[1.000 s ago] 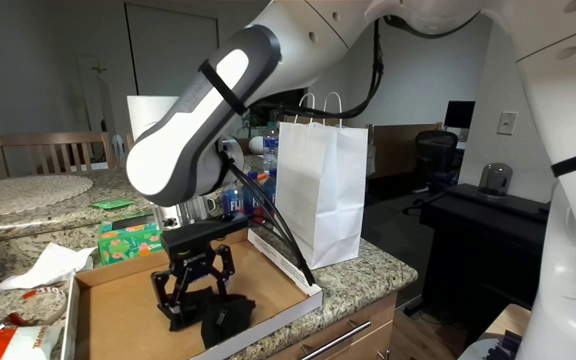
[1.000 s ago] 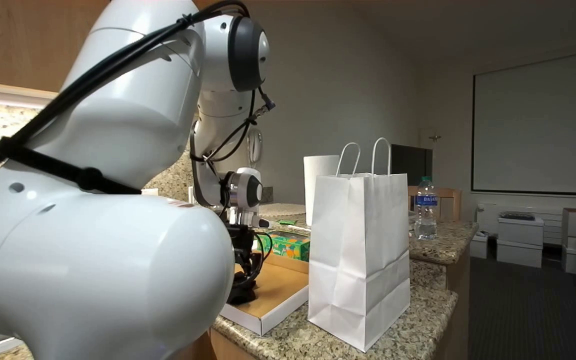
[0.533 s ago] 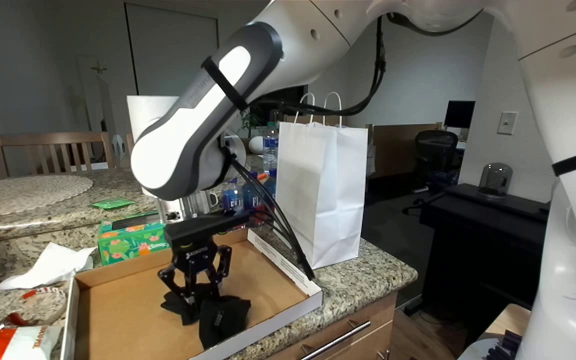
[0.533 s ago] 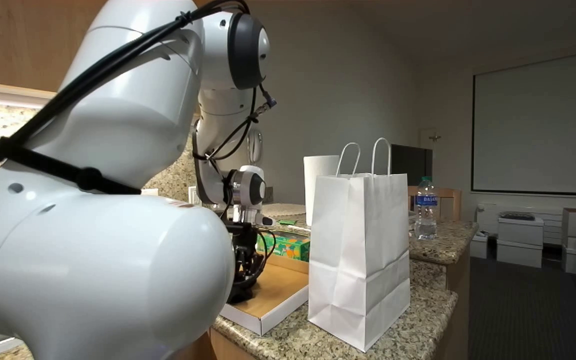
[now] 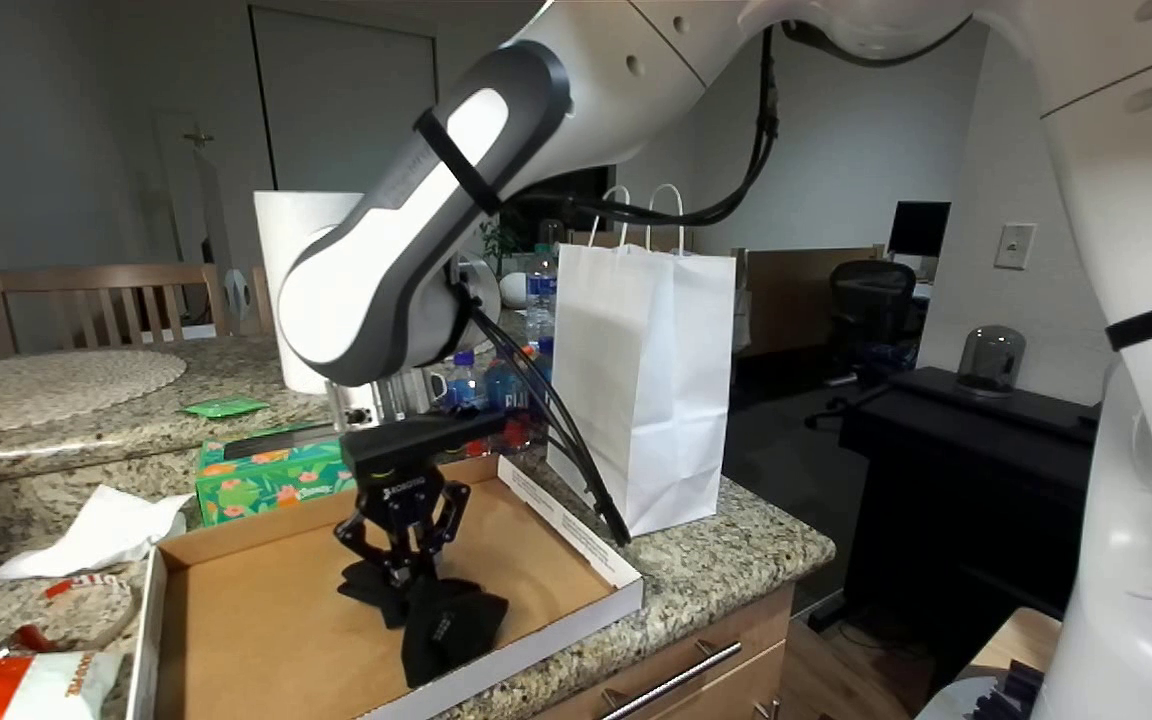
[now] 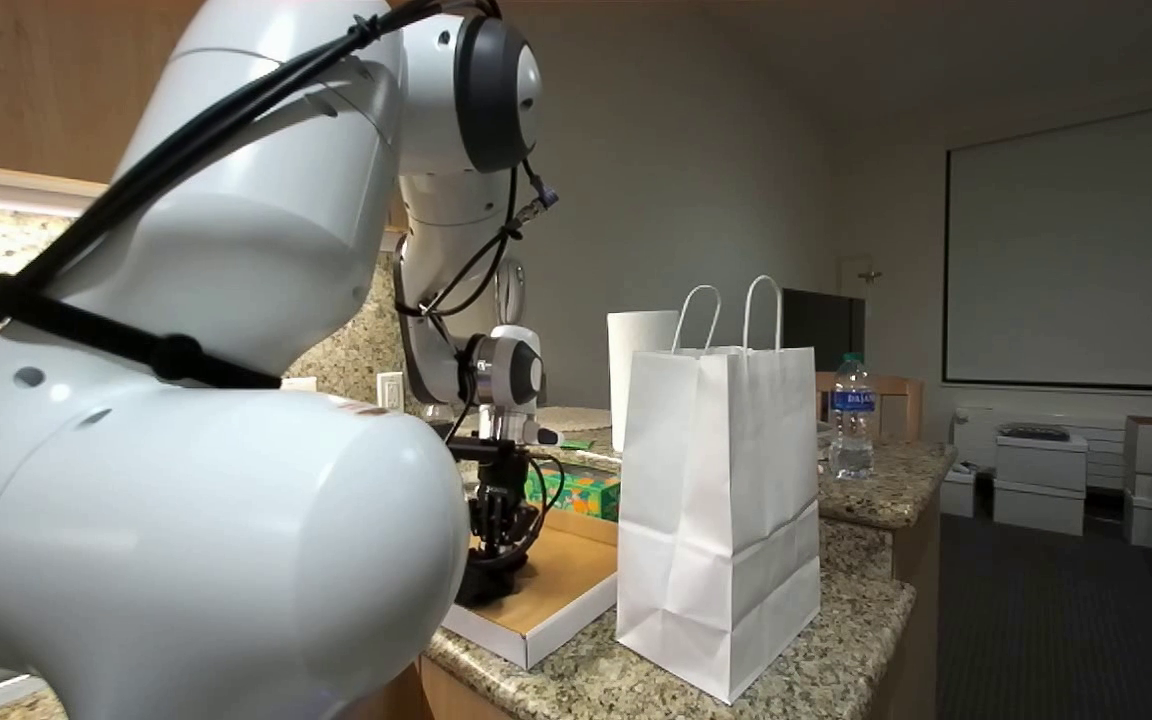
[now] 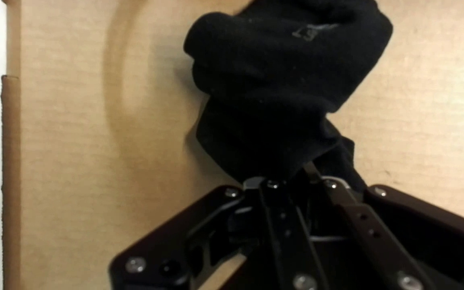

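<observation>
The claw (image 5: 403,577) pinches a bunched black cloth (image 7: 280,76). Beneath the claw lies a cardboard tray (image 5: 246,630), a white bag (image 5: 641,400) standing nearby.

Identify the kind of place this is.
Likely a kitchen, perhaps in an office: there's a speckled stone counter, a wooden drawer beneath it, and an office-style chair in the background.

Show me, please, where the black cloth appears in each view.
In an exterior view: black cloth low, left of centre.
In an exterior view: black cloth low, slightly left of centre, partly hidden.
Wrist view: black cloth at upper middle, cut by the top edge.
Shared landmark: the cardboard tray beneath it in all three.
</observation>
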`<action>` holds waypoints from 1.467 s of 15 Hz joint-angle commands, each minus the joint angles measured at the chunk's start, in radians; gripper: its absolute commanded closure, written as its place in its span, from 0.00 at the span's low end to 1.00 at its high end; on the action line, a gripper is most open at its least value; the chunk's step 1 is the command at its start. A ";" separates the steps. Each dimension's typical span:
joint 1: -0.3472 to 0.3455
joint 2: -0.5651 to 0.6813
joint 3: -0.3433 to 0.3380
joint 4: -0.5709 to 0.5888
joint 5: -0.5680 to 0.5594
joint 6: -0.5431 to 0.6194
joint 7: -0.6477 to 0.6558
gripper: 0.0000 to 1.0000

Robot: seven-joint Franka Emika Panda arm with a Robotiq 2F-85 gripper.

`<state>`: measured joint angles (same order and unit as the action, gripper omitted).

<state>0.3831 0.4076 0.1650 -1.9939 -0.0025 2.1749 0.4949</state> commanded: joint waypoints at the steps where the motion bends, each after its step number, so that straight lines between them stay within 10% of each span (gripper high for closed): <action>1: -0.007 -0.037 -0.005 -0.008 -0.001 -0.021 0.004 0.89; 22: -0.025 -0.242 0.006 0.037 -0.086 -0.152 0.029 0.90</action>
<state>0.3771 0.2200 0.1595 -1.9330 -0.0708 2.0346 0.5015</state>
